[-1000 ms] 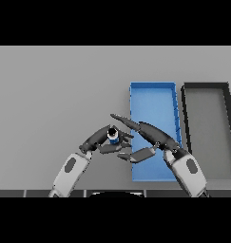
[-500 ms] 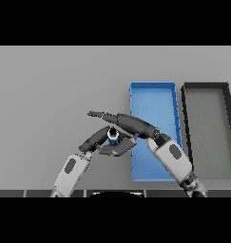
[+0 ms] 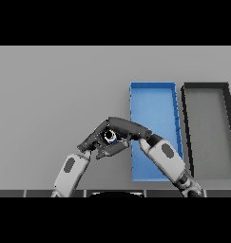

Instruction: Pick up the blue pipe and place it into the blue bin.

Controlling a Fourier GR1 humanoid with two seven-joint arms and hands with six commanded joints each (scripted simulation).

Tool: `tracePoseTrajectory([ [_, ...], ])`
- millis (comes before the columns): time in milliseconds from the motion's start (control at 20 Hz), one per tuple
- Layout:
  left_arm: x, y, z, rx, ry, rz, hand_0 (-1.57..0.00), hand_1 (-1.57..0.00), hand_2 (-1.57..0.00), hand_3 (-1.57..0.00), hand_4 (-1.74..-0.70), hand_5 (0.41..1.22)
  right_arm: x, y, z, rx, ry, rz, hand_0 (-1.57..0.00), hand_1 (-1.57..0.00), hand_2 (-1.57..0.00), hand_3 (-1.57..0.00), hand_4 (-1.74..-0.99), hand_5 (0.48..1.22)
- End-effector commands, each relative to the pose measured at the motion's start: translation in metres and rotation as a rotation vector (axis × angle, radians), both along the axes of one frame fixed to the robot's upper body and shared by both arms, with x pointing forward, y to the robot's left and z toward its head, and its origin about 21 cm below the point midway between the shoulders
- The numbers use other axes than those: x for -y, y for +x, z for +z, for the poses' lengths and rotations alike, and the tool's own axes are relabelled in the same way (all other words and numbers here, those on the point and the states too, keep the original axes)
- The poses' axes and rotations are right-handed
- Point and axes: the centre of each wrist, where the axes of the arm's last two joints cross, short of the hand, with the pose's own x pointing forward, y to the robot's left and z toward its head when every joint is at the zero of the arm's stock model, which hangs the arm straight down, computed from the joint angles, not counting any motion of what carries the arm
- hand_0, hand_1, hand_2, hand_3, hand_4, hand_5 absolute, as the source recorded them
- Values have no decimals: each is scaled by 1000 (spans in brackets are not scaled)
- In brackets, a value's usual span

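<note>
The blue pipe (image 3: 109, 137) shows as a short tube with a dark opening, held in my left hand just left of the blue bin (image 3: 153, 92). My right hand (image 3: 129, 128) reaches in from the lower right and lies over it. Its fingers curl round the top of the pipe and its thumb sits beneath, so most of the pipe is hidden. My left hand (image 3: 91, 141) comes in from the lower left and holds the pipe with curled fingers. The blue bin is a long open tray, and my right forearm crosses its near right corner.
A dark grey bin (image 3: 206, 86) of the same shape stands right of the blue one, side by side with it. The grey table (image 3: 55, 90) stretches away to the left and to the far side.
My right hand has swung left from beside the blue bin and dropped onto the pipe, its straight fingers now curled round it. The left hand has barely moved.
</note>
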Motion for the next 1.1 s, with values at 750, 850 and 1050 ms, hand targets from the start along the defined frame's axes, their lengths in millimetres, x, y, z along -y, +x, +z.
tracePoseTrajectory([
  [750, -10, -1, 2, 93, 71, -15, -748, -687, -662, -596, -1282, 1221, -9, -10, -7, 24, 48, -25, -1563, -1563, -1563, -1556, -1737, 1208],
  [850, -10, 1, 1, 101, 125, -23, -478, -439, -423, -381, -1136, 1132, -10, -9, -6, 8, 20, -52, -1566, -1566, -1566, -1562, -1738, 1213],
  [1050, -9, 3, 3, 38, 170, 13, -195, -179, -173, -156, -996, 770, -12, -14, -4, 49, 35, -49, -1569, -1569, -1569, -1567, -1740, 1218],
])
